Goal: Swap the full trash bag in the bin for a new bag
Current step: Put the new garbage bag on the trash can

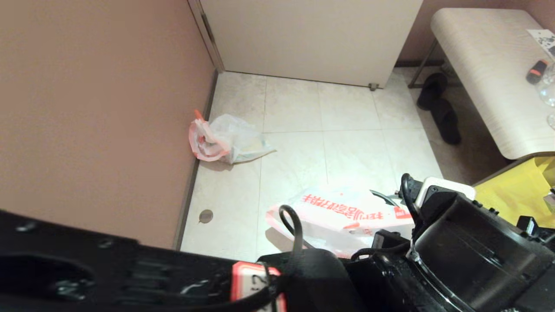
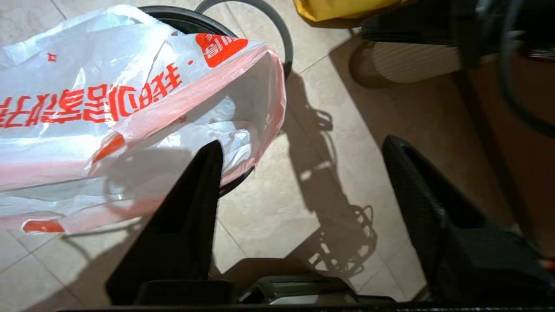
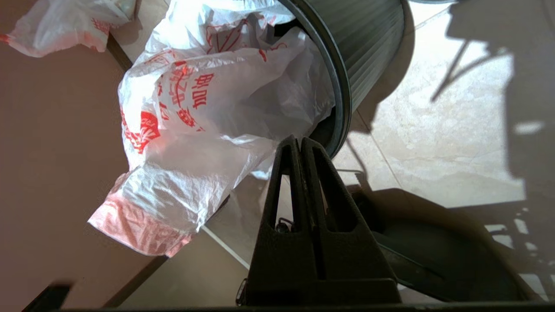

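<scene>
The new bag (image 1: 347, 212), white with red characters and thin enough to show through, lies draped over the mouth of the black bin (image 3: 373, 43). My right gripper (image 3: 299, 141) is shut, its tips meeting on the bag's edge right at the bin's rim. My left gripper (image 2: 303, 147) hangs open over bare floor beside the bin (image 2: 186, 19), one finger (image 2: 204, 182) overlapping the bag (image 2: 108, 108). The grey ring (image 2: 284, 43) lies on the floor against the bin. The full trash bag (image 1: 221, 138) sits by the left wall and also shows in the right wrist view (image 3: 65, 26).
A pink wall (image 1: 95, 108) runs along the left, with a white door (image 1: 312, 39) at the back. A pale bench (image 1: 490, 78) stands at the right with black slippers (image 1: 438, 108) under it. A big yellow bag (image 1: 511, 195) is beside my right arm. A floor drain (image 1: 205, 216) lies near the wall.
</scene>
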`<state>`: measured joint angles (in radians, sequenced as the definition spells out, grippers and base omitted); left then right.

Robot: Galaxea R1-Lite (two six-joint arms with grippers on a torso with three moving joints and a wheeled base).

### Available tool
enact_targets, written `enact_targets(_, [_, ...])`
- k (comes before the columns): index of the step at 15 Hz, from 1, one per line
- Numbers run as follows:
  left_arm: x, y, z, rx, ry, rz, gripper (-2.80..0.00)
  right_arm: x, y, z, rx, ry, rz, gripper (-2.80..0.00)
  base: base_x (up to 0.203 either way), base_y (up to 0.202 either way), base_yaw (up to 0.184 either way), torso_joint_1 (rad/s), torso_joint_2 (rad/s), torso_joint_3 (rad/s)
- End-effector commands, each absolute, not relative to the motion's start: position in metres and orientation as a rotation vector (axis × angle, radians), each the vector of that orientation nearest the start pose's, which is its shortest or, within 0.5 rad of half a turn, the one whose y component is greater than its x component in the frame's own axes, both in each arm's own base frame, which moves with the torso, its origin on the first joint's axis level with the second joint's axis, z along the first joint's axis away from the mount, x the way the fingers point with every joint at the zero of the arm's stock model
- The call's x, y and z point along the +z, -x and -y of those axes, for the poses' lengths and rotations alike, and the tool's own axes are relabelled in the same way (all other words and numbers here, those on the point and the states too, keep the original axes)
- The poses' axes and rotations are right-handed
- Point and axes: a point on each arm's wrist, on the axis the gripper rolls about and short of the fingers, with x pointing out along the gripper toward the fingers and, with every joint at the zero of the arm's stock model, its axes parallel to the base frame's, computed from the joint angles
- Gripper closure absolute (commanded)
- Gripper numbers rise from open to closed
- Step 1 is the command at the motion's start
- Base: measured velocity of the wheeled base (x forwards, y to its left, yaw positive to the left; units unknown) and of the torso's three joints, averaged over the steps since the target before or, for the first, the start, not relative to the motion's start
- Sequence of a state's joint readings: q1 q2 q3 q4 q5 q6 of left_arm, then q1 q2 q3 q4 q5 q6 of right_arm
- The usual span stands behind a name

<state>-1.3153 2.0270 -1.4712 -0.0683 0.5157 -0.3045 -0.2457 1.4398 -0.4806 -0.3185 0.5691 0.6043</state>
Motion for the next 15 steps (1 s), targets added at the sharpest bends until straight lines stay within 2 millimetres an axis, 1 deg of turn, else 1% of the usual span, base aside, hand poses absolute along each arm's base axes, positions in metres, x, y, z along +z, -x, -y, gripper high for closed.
enact_targets(1, [0.224,-0.104,0.366,-0.739,-0.063,-0.383,0.00,0.137,-0.204,0.035,0.138,-0.831,-0.682,0.00,0.000,0.000,0.000,0.000,0.00,0.000])
enact_targets(2, [0.231,-0.104,0.352,-0.729,-0.055,-0.378,0.00,0.141,-0.203,0.026,0.163,-0.805,-0.674,0.00,0.000,0.000,0.000,0.000,0.00,0.000])
enact_targets(3, [0.232,-0.110,0.338,-0.700,-0.054,-0.378,0.00,0.144,-0.201,0.015,0.182,-0.774,-0.676,0.00,0.000,0.000,0.000,0.000,0.00,0.000])
enact_targets(5, [0.242,-0.128,0.310,-0.618,0.005,-0.331,0.00,0.146,-0.195,-0.013,0.173,-0.680,-0.691,0.00,0.000,0.000,0.000,0.000,0.00,0.000])
enact_targets(6, [0.245,-0.133,0.298,-0.594,0.029,-0.303,0.00,0.147,-0.191,-0.028,0.168,-0.627,-0.698,0.00,0.000,0.000,0.000,0.000,0.00,0.000])
enact_targets(7, [0.242,-0.135,0.288,-0.579,0.014,-0.293,0.00,0.149,-0.186,-0.042,0.168,-0.577,-0.692,-0.62,0.000,0.000,0.000,0.000,0.00,0.000])
enact_targets(8, [0.233,-0.138,0.279,-0.561,-0.012,-0.294,0.00,0.153,-0.181,-0.055,0.156,-0.523,-0.665,-2.80,0.000,0.000,0.000,0.000,0.00,0.000])
enact_targets(10, [0.218,-0.145,0.266,-0.527,-0.011,-0.275,0.00,0.171,-0.173,-0.070,0.112,-0.453,-0.605,-2.80,0.000,0.000,0.000,0.000,0.00,0.000])
enact_targets(11, [0.213,-0.152,0.261,-0.505,0.011,-0.253,0.00,0.180,-0.173,-0.075,0.117,-0.441,-0.606,-2.80,0.000,0.000,0.000,0.000,0.00,0.000])
enact_targets(12, [0.209,-0.159,0.261,-0.491,0.019,-0.245,0.00,0.186,-0.177,-0.078,0.113,-0.431,-0.612,-2.80,0.000,0.000,0.000,0.000,0.00,0.000])
enact_targets(13, [0.207,-0.165,0.261,-0.479,0.016,-0.243,0.00,0.186,-0.184,-0.082,0.098,-0.418,-0.618,-2.80,0.000,0.000,0.000,0.000,0.00,0.000])
enact_targets(15, [0.212,-0.168,0.261,-0.481,0.019,-0.228,0.00,0.186,-0.193,-0.087,0.068,-0.388,-0.618,-2.80,0.000,0.000,0.000,0.000,0.00,0.000])
